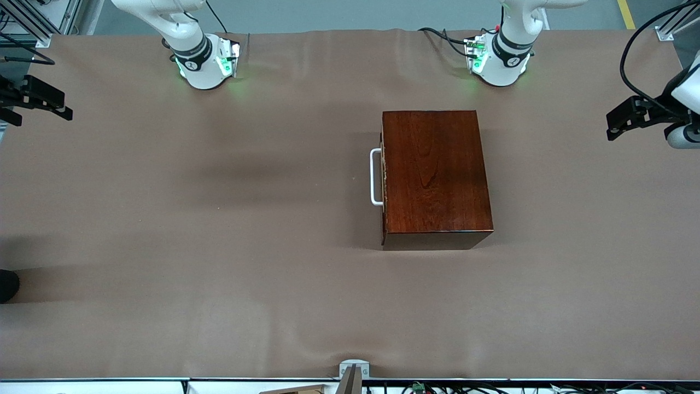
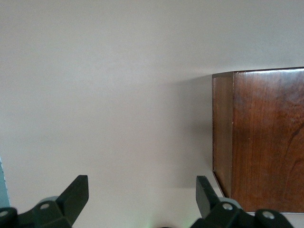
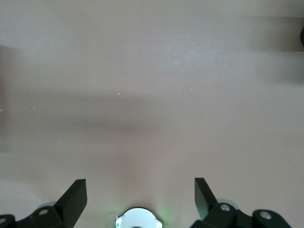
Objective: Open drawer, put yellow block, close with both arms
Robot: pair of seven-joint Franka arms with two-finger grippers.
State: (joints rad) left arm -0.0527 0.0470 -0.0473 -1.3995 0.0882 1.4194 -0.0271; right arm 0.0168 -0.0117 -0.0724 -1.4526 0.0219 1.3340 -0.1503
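Observation:
The dark mahogany box [image 1: 435, 172] stands on the brown table, closer to the left arm's base. Its drawer is shut, with the white bar handle [image 1: 375, 177] facing the right arm's end of the table. The yellow block is out of view in every frame. My left gripper [image 1: 613, 125] hangs open and empty over the table's edge at the left arm's end; its wrist view [image 2: 141, 194] shows a corner of the box [image 2: 266, 142]. My right gripper [image 1: 64, 108] hangs open and empty over the table's edge at the right arm's end, above bare table [image 3: 140, 194].
The brown table cover [image 1: 219, 246] is bare around the box. The two green-lit arm bases [image 1: 208, 63] [image 1: 497, 60] stand along the table edge farthest from the front camera. The right arm's base also shows in the right wrist view [image 3: 138, 219].

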